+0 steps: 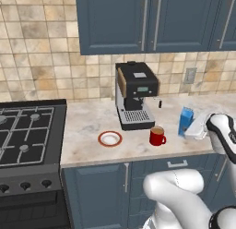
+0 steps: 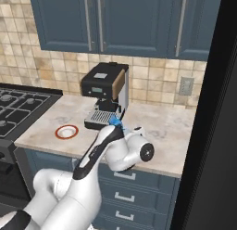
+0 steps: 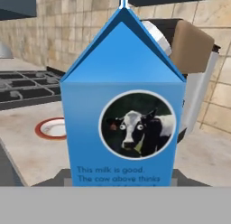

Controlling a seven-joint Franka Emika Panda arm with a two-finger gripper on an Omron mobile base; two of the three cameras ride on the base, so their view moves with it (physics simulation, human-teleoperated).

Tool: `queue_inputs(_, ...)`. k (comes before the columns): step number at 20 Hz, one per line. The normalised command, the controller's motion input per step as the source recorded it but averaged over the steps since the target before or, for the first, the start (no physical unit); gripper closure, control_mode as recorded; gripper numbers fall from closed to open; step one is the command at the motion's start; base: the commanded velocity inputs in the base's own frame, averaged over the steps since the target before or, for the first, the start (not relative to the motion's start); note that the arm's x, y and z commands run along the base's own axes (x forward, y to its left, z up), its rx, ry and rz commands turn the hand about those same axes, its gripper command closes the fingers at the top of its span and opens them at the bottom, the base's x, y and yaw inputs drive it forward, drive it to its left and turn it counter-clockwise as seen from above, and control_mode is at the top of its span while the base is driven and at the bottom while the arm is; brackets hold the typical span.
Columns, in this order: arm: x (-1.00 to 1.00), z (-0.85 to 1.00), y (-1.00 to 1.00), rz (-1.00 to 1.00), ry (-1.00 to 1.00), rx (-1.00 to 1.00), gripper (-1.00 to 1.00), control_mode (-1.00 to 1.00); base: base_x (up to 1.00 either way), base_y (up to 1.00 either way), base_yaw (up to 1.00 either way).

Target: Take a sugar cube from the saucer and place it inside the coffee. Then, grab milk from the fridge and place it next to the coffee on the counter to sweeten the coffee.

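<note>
The milk, a smooth blue gable-top carton bearing a round cow picture, looms centre in the hand view, with the gripper apparently clasping its sides, though the fingertips are hidden. In the left base view it is held upright above the beige marbled counter, right of centre, near the glossy red coffee. The round white saucer lies left, and the boxy black-and-silver coffee machine stands behind.

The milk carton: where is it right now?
The milk is held above the counter just right of the coffee in the left base view, in the gripper.
</note>
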Motion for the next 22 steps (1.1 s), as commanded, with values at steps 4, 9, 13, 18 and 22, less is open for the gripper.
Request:
queue_inputs(4, 0.20, -0.44, -0.11, 0.18, 0.00, 0.00, 1.00, -1.00, 0.00, 0.00, 0.00)
queue_inputs(9, 0.21, -0.58, -0.08, 0.19, 0.00, 0.00, 1.00, -1.00, 0.00, 0.00, 0.00)
queue_inputs(13, 0.24, -0.38, -0.28, 0.18, -0.02, 0.00, 1.00, -1.00, 0.00, 0.00, 0.00)
queue_inputs(18, 0.41, -0.46, -0.13, 0.12, -0.01, 0.00, 1.00, -1.00, 0.00, 0.00, 0.00)
queue_inputs(22, 0.51, -0.52, -0.02, 0.09, -0.01, 0.00, 1.00, -1.00, 0.00, 0.00, 0.00)
